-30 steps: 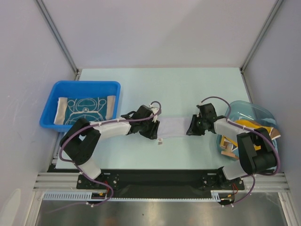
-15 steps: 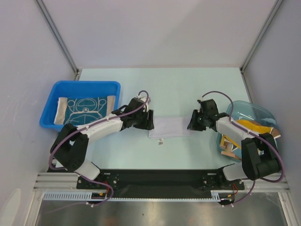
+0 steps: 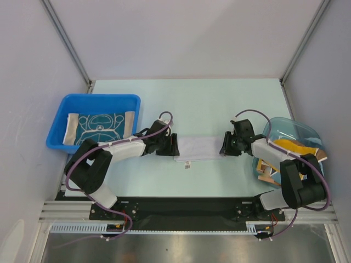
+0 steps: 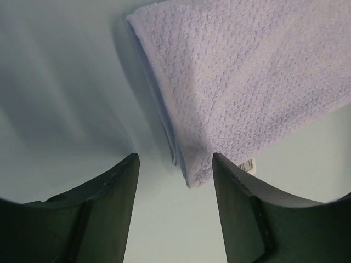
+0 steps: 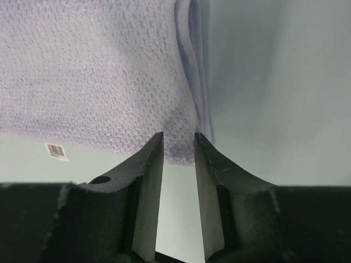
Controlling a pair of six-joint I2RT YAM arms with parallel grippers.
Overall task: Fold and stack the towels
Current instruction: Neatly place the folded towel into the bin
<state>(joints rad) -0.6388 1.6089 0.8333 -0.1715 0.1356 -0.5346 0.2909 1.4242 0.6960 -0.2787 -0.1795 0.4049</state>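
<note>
Pale lavender towel (image 3: 198, 148), folded flat, centre; teal swirled towel (image 3: 100, 126) far left.

Ahead of your left gripper (image 3: 175, 146) and right gripper (image 3: 222, 148) the surface (image 3: 208, 104) lies open. A blue bin (image 3: 98, 97) stands outboard of the left, a clear tub (image 3: 281, 128) crowds the right; a folded towel (image 3: 200, 148) lies between.
</note>
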